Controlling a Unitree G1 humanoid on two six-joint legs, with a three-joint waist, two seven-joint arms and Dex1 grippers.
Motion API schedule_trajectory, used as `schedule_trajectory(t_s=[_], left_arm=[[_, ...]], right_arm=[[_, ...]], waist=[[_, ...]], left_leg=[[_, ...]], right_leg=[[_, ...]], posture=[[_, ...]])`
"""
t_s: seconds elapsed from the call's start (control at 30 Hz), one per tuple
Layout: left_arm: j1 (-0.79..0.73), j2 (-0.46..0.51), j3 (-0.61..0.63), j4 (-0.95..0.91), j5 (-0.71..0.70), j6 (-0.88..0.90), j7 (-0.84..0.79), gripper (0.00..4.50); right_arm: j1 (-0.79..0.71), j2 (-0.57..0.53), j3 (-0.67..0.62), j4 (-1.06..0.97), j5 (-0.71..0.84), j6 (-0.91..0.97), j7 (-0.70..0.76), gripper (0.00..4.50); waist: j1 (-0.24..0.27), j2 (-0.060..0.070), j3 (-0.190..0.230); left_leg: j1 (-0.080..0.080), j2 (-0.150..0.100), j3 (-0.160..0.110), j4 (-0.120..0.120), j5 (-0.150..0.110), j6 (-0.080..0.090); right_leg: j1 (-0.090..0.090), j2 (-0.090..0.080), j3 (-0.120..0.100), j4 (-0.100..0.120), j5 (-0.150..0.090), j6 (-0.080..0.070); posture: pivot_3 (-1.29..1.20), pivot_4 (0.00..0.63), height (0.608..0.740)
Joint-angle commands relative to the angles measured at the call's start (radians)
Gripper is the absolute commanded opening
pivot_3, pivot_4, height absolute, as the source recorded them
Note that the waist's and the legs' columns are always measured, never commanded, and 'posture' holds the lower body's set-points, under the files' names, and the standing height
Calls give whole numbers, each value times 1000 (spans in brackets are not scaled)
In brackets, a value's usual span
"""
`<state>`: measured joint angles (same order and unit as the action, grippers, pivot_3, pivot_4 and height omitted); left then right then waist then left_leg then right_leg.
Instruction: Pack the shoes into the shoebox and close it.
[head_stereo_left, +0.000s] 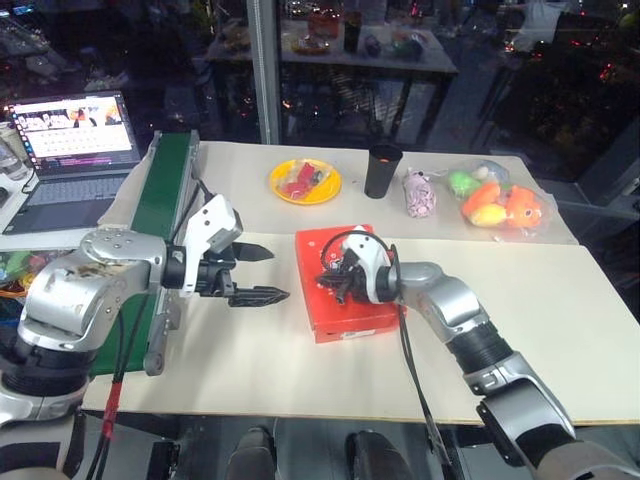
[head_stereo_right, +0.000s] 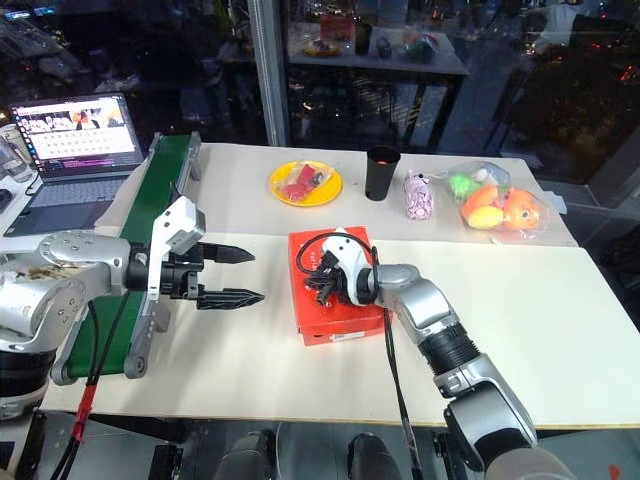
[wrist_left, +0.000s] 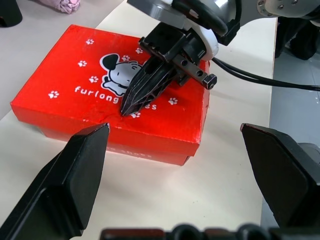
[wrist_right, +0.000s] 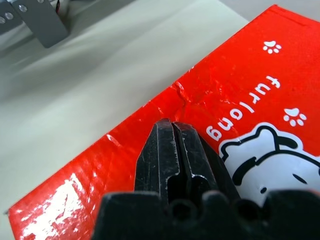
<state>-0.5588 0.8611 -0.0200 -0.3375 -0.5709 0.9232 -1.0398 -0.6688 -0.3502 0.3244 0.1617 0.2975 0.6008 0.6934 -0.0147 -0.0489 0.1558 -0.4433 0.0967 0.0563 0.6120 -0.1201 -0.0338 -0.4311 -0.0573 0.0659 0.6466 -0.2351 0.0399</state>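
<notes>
A: Where is the shoebox (head_stereo_left: 345, 285)?

B: On the tabletop (head_stereo_left: 560, 330), near its middle, between the two arms. It is red-orange and its lid is down flat. The lid carries a white cartoon dog (wrist_left: 120, 75), small white paw prints and white lettering.

A: And the shoes?

B: I cannot see them; the box is shut.

A: What is the right gripper (wrist_left: 131, 102) doing?

B: It reaches in over the lid. Its two black fingers (wrist_right: 172, 155) are pressed together into one narrow point, with nothing between them. The tips sit on or just above the lid beside the lettering; I cannot tell if they press on it. The cardboard near the tips is creased.

A: The left gripper (head_stereo_left: 260, 273)?

B: It hangs just to the left of the box, apart from it, pointing toward it. Its fingers (wrist_left: 75, 175) stand wide apart and hold nothing.

A: What else is on the tabletop?

B: Behind the box are a yellow plate (head_stereo_left: 305, 181) with small red things on it, a dark cup (head_stereo_left: 382, 170), a pink-white plush toy (head_stereo_left: 418, 193) and a clear bag of toy fruit (head_stereo_left: 497, 203). To the left runs a green conveyor belt (head_stereo_left: 165, 190), and beyond it stands an open laptop (head_stereo_left: 75, 140).
</notes>
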Motion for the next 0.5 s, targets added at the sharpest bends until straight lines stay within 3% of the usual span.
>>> schedule_trajectory(t_s=[0.03,0.23,0.37,0.5], left_arm=[[6,-23,7,3,22,-57,33,4500],[68,-83,-3,-13,43,-155,58,4500],[118,-133,35,-25,34,-206,97,4500],[166,-195,62,-24,48,-246,175,4500]], right_arm=[[22,-27,-112,-157,49,44,-11,1096],[113,-186,-281,-450,114,191,-21,3111],[250,-273,-435,-593,155,268,-57,4443],[414,-290,-557,-619,112,222,-124,4443]], waist=[[1,0,0],[4,0,0],[7,0,0],[6,0,0]], left_leg=[[0,0,0,0,0,0],[-8,0,0,0,1,2],[-8,0,0,-1,1,2],[-8,0,0,1,1,1]], right_leg=[[0,0,0,0,0,0],[-8,0,0,0,4,-2],[-8,0,0,0,4,-3],[-6,0,0,0,0,-1]], posture=[[0,150,736],[0,150,736],[0,150,736],[0,150,736]])
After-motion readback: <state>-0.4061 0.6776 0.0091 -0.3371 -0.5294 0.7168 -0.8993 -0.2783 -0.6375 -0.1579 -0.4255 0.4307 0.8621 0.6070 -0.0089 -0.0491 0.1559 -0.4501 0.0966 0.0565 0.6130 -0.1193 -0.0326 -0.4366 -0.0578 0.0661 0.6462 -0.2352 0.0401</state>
